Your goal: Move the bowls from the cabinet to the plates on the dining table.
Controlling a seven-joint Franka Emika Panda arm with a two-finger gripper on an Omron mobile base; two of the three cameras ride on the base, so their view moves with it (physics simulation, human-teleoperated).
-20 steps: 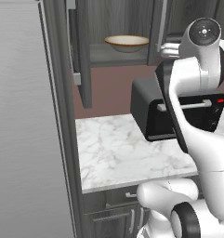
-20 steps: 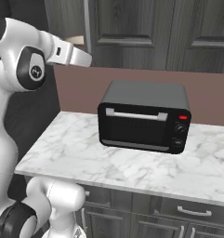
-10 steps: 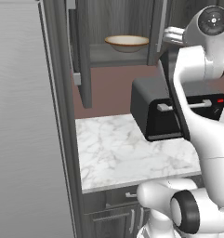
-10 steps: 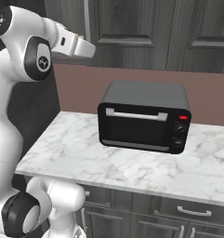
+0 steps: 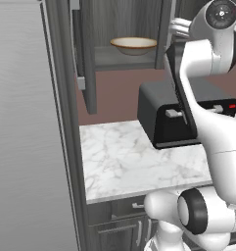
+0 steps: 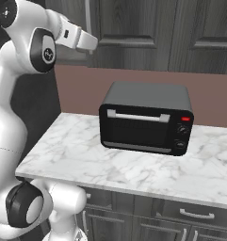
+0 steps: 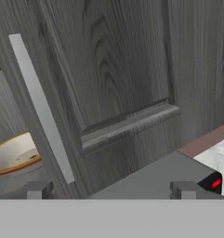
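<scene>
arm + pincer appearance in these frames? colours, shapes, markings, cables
The arm has glossy white rounded links with dark grey-black round joint caps, each ringed with a small centre dot. No loose cables or lettering are visible. The pincer shows as two small blocky grey finger tips, squared off at the top.

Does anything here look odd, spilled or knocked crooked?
Nothing stands out. The cream bowl sits level on the shelf of the open cabinet, the toaster oven stands square on the marble counter, and nothing is spilled.
</scene>
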